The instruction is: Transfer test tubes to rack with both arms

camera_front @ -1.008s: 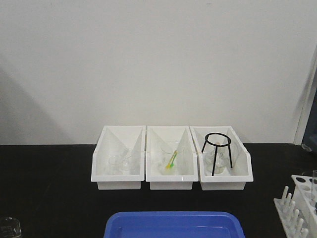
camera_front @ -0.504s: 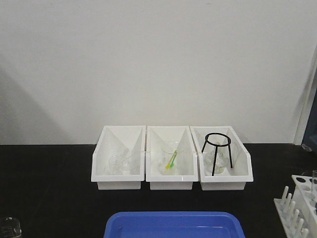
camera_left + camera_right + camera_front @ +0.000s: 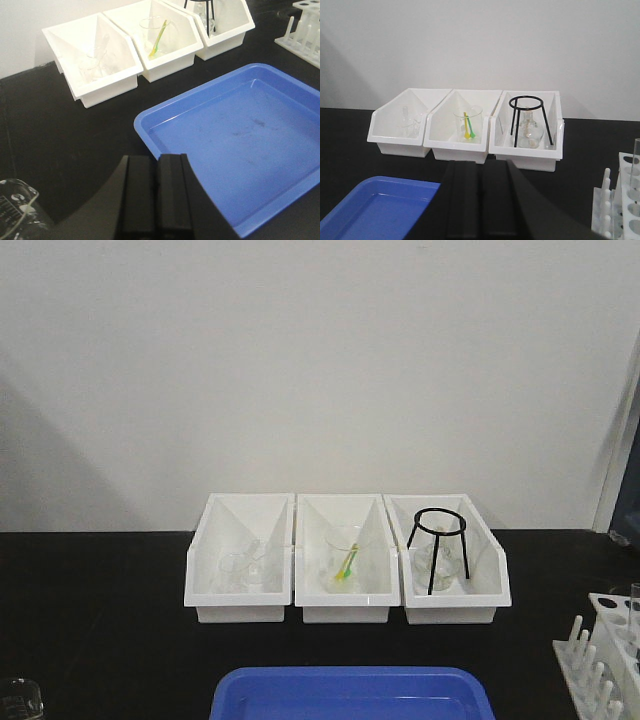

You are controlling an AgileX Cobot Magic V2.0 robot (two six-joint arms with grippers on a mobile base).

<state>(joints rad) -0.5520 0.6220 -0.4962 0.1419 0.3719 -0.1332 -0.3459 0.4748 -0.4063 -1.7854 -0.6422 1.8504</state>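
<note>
Tools first: the left tool [image 3: 156, 192] and right tool [image 3: 481, 200] are both clenched with nothing between the fingers. Beyond them, the rack [image 3: 603, 660] stands at the bench's [image 3: 100, 620] right edge, one test tube [image 3: 636, 156] upright in it.

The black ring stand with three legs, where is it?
The black ring stand is in the rightmost white bin of the three in the front view, standing over a clear flask; the bin with the yellow and green sticks is next door.
</note>
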